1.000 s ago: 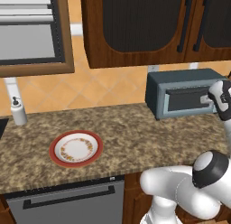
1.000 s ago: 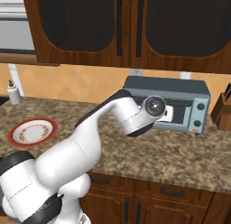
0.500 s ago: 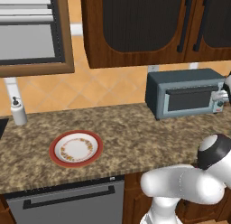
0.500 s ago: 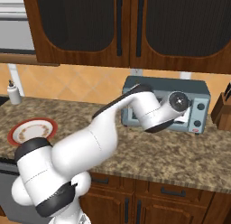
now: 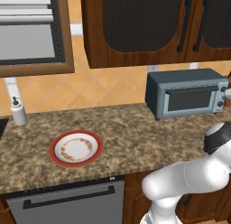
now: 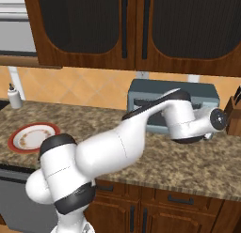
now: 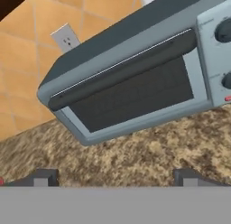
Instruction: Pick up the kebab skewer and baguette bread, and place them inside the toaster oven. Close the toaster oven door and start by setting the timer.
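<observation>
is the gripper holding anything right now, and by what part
Nothing is held. The gripper is open, its fingertips apart over the counter, facing the closed toaster oven door.

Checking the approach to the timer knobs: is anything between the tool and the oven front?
Nothing visible. In the hand view the open tool faces the shut oven door and knobs over bare counter.

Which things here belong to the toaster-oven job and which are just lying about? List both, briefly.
Belongs to the job:
- toaster oven
- toaster oven door, closed
- knob panel on the oven's right side
- gripper, open, holding nothing

Just lying about:
- plate, bare, on the counter
- soap dispenser by the wall
- wall outlet
</observation>
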Available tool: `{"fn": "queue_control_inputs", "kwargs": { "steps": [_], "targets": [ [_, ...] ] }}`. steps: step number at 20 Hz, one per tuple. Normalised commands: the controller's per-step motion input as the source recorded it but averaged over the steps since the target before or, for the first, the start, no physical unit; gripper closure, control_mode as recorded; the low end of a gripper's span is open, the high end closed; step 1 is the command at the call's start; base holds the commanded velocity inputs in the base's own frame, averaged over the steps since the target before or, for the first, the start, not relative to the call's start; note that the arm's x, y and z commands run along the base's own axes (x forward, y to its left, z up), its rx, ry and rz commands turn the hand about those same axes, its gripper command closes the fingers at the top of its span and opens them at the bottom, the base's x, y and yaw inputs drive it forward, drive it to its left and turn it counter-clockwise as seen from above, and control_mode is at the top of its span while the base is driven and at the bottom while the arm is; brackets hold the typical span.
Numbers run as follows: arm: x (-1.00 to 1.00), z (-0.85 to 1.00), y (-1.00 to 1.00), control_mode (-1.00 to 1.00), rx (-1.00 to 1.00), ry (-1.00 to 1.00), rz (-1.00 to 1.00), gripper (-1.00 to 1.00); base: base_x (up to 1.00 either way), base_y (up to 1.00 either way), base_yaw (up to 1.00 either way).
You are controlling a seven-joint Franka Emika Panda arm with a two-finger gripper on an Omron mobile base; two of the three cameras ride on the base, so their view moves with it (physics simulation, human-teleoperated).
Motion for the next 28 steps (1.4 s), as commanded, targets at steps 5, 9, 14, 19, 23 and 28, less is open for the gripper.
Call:
{"fn": "queue_control_inputs", "kwargs": {
  "steps": [5,9,14,19,23,28],
  "targets": [
    [0.33,-0.26,-0.08,-1.00,0.16,0.00,-0.20,-1.00,0.00,0.00,0.00],
    [0.26,-0.26,-0.29,-1.00,0.23,-0.05,-0.20,-1.00,0.00,0.00,0.00],
    [0.28,-0.55,-0.20,-1.00,0.14,-0.11,-0.18,-1.00,0.00,0.00,0.00],
    [0.17,-0.09,-0.38,-1.00,0.08,-0.03,-0.07,-1.00,0.00,0.00,0.00],
    [0.04,-0.02,-0.26,-1.00,0.08,0.00,-0.06,-1.00,0.00,0.00,0.00],
    [0.02,-0.18,0.00,-1.00,0.05,0.00,-0.07,-1.00,0.00,0.00,0.00]
  ]
}}
